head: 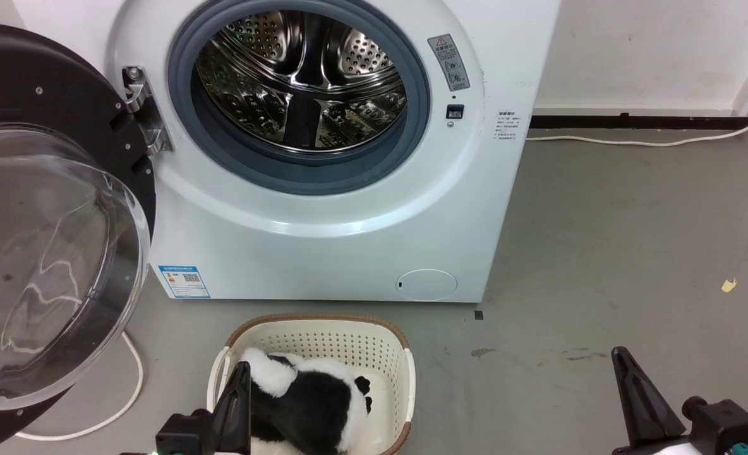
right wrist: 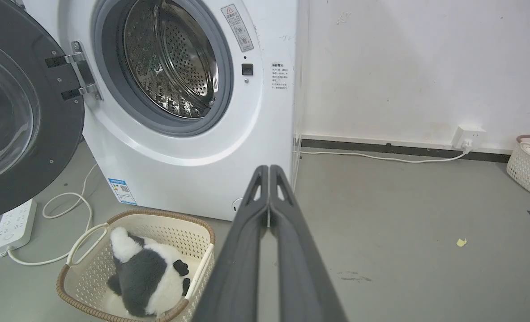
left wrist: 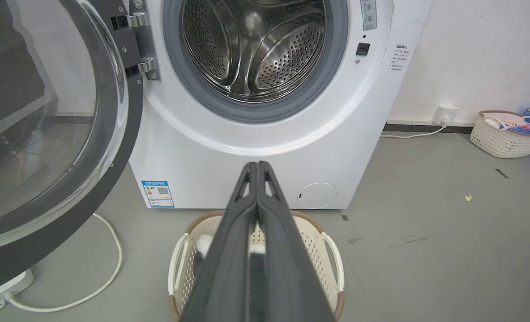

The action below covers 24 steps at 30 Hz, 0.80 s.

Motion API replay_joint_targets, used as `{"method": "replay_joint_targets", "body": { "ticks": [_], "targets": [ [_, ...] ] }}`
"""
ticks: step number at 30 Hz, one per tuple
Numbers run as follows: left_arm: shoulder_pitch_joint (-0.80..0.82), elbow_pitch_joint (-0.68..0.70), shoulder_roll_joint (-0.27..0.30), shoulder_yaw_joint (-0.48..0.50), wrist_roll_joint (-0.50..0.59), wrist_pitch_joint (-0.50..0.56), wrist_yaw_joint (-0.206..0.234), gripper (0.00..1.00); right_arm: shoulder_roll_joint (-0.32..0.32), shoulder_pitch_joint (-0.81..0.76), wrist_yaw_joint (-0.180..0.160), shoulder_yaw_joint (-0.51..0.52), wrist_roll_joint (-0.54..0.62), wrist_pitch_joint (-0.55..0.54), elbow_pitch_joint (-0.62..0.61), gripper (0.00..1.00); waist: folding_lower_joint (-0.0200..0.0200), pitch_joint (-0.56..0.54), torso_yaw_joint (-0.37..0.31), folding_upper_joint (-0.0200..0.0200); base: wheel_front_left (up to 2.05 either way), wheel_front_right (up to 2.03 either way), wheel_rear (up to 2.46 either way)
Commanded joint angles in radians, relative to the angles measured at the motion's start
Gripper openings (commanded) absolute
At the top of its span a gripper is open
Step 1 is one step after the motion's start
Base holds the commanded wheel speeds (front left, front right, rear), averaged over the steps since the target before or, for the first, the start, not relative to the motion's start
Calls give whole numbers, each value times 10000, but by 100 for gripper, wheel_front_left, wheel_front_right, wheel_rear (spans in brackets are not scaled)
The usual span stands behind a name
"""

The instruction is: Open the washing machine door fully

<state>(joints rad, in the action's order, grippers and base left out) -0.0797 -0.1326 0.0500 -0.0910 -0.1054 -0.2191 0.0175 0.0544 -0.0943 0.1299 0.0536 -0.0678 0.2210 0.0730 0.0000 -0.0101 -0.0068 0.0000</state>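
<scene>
Black-rimmed glass, the washing machine door [head: 52, 240] is seen swung wide, ahead and left of both jaws, which are pressed together empty, presumably because no further pull is needed.

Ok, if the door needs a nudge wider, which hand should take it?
Left. The washing machine door hangs open on the robot's left, nearer the left hand; the right hand sits far across. Both are shut.

A cream basket [head: 323, 341] holding a panda plush [head: 311, 398] sits just below the left pincer [head: 242, 371]. A white cable [head: 140, 376] loops on the floor [head: 601, 253] to that pincer's left. A yellow scrap [head: 728, 285] lies ahead and right of the right pincer [head: 620, 357], well apart.
</scene>
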Motion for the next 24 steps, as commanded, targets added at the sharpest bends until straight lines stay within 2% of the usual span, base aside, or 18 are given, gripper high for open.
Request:
{"method": "replay_joint_targets", "body": {
  "ticks": [1,24],
  "targets": [
    [121,60,7,20,78,63,-28,0,-9,130,1,-26,83,-71,-59,0,0,2,1,0,0,0,0],
    [270,339,6,217,293,533,-60,0,-16,310,3,-139,215,-543,-207,0,0,24,16,0,0,0,0]
  ]
}}
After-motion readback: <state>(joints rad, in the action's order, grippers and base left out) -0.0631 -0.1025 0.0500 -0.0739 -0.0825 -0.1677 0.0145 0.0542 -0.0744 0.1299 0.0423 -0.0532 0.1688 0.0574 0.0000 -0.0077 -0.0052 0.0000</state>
